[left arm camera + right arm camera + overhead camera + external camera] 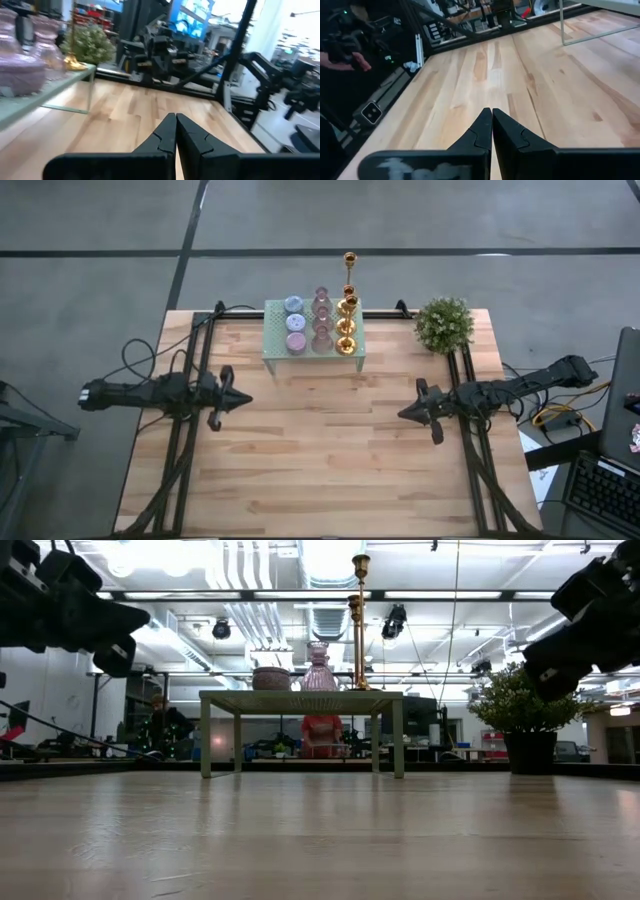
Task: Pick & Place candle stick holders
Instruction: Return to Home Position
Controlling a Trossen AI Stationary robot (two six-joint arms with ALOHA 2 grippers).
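Both dark arms are held well above the pale wooden tabletop (330, 470), well apart from the work. The left gripper (247, 399) is at the left centre of the high view and the right gripper (401, 414) at the right centre, their tips pointing toward each other. Each wrist view shows that arm's two fingers pressed together tip to tip with nothing between them, so both pincers are closed and empty.

Every one of the task's things stands on the pale green mesh rack (313, 350) at the upper centre of the high view. The small squat blue and mauve round holders (295, 323) form its left column and the pink glass holders (322, 315) its middle one. The shiny gold slender candlesticks (347, 315) line its right side, with the tallest at the top end. A bushy green potted plant (444, 323) stands to the right of the rack, apart from it.

Judging by this, the placing looks finished and the step in hand is the retreat to the rest pose. The next move calls for no grasp — only that each arm settle back on its own side, clear of the rack's legs, with the right arm also clear of the plant.
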